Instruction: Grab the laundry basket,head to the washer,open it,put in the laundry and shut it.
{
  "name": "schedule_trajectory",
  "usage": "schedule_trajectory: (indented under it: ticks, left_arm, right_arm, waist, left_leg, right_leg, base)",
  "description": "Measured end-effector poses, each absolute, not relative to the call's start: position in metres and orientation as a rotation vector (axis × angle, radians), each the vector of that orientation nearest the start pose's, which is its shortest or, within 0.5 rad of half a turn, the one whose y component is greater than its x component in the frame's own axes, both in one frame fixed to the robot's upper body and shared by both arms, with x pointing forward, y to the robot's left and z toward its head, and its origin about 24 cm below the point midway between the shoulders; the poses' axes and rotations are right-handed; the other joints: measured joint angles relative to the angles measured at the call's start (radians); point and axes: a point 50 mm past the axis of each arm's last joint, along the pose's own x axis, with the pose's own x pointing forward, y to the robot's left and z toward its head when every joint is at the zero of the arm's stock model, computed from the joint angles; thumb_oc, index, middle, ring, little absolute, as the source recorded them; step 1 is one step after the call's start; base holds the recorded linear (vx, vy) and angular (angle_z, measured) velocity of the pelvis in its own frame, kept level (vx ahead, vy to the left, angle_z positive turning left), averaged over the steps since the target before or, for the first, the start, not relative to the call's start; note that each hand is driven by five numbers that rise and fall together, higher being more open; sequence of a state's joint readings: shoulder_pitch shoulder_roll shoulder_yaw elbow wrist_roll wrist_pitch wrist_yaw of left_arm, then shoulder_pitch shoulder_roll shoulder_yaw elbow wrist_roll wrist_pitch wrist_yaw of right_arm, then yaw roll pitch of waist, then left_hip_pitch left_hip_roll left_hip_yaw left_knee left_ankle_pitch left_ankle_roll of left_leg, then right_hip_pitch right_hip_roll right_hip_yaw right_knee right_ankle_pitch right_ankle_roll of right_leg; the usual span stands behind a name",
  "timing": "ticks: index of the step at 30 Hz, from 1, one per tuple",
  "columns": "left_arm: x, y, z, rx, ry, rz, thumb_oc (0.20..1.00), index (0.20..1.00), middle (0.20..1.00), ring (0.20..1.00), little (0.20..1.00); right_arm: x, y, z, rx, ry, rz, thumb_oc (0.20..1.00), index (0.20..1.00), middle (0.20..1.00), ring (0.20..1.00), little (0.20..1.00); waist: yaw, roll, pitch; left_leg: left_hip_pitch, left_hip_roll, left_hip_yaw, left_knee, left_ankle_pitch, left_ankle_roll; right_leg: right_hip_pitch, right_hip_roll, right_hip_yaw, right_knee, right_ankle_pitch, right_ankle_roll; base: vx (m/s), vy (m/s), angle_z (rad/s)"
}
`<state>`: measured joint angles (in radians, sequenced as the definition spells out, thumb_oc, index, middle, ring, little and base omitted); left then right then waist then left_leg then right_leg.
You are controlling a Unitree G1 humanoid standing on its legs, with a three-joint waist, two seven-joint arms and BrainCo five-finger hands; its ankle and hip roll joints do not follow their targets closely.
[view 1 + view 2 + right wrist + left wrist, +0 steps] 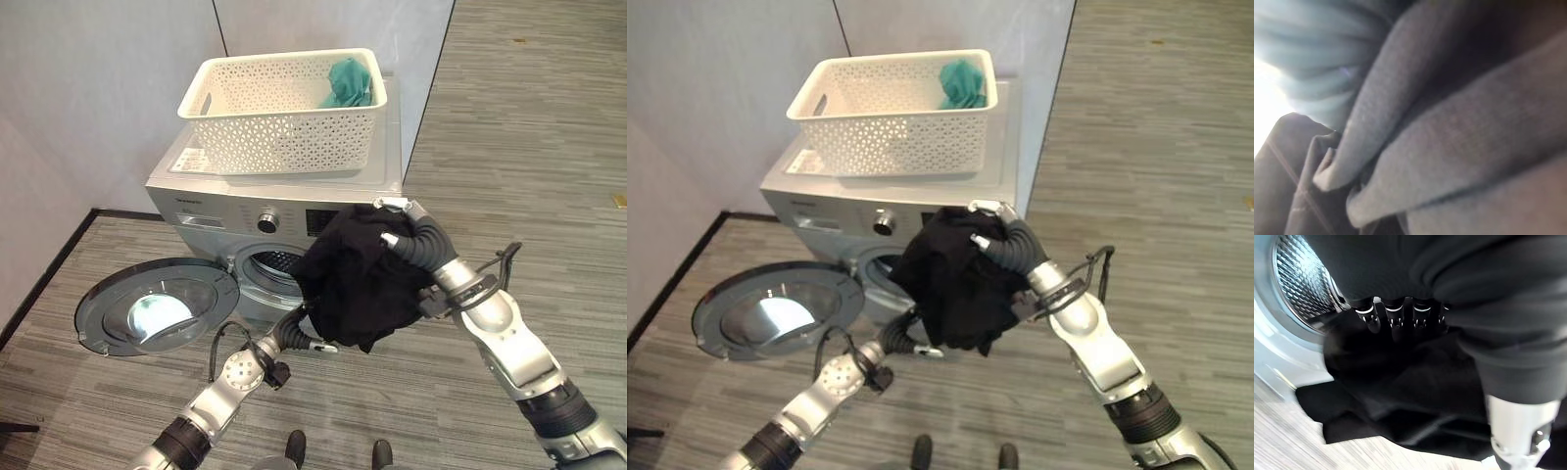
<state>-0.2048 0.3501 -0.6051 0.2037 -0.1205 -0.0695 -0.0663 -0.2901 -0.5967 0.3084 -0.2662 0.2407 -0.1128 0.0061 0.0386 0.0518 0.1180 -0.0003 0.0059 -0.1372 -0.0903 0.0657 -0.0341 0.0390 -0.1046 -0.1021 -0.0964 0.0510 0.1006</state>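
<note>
Basket [284, 113] already up on the washer [387, 166], door [152, 305] swung open to the left, so grab, walk and open look done. Right robot hand [411, 240] curled round a black garment [358, 279] just in front of the drum opening [274, 262]; left robot hand [1396, 318] under it, grip can't tell. Teal item [350, 83] left in basket; door to shut after. Washer top is flat grey metal. Room: grey striped floor [519, 117], pale wall panels [98, 88].

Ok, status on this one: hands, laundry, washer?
Both robot hands on the black garment, right robot hand gripping. Washer door open, drum partly blocked by the garment. Teal item left in basket.
</note>
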Motion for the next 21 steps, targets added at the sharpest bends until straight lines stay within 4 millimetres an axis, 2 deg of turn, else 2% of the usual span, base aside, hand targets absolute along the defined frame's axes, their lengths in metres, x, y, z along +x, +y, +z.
schedule_trajectory:
  ticks: [2, 9, 16, 21]
  left_arm:
    - [0.253, 0.071, 0.018, 0.282, 0.080, -0.666, 1.000, 1.000, 1.000, 1.000, 1.000]
    - [0.253, 0.057, 0.028, 0.252, 0.057, -0.724, 1.000, 1.000, 1.000, 1.000, 1.000]
    - [0.252, 0.037, 0.035, 0.131, 0.058, -0.728, 1.000, 1.000, 1.000, 1.000, 1.000]
    - [0.268, 0.020, 0.036, 0.128, 0.070, -0.684, 1.000, 1.000, 1.000, 1.000, 1.000]
  right_arm:
    - [0.268, -0.137, 0.168, -0.331, -0.511, 0.445, 0.200, 0.200, 0.200, 0.200, 0.200]
    - [0.270, -0.138, 0.167, -0.324, -0.507, 0.422, 0.200, 0.200, 0.200, 0.200, 0.200]
    - [0.273, -0.135, 0.161, -0.281, -0.485, 0.390, 0.200, 0.200, 0.200, 0.200, 0.200]
    - [0.268, -0.114, 0.148, -0.235, -0.446, 0.460, 0.200, 0.200, 0.200, 0.200, 0.200]
  waist:
    - [-0.003, 0.000, 0.000]
    - [-0.013, -0.001, -0.001]
    - [-0.029, -0.001, -0.001]
    - [-0.037, -0.002, -0.001]
  left_leg:
    - [-0.001, 0.000, -0.008, 0.000, 0.001, -0.001]
    - [-0.001, 0.001, -0.016, 0.000, 0.004, -0.002]
    - [0.000, 0.002, -0.017, 0.000, 0.004, -0.001]
    - [-0.001, 0.000, -0.018, 0.000, 0.004, -0.001]
  right_leg:
    - [0.002, 0.000, -0.011, 0.000, 0.000, 0.000]
    - [0.007, -0.001, -0.017, 0.000, -0.001, -0.002]
    - [0.009, -0.001, -0.018, 0.000, -0.001, -0.002]
    - [0.009, 0.000, -0.018, 0.000, -0.001, -0.002]
  base:
    - [0.02, -0.009, 0.10]
    - [-0.01, 0.001, 0.04]
    - [0.00, 0.000, 0.00]
    - [-0.01, 0.001, 0.00]
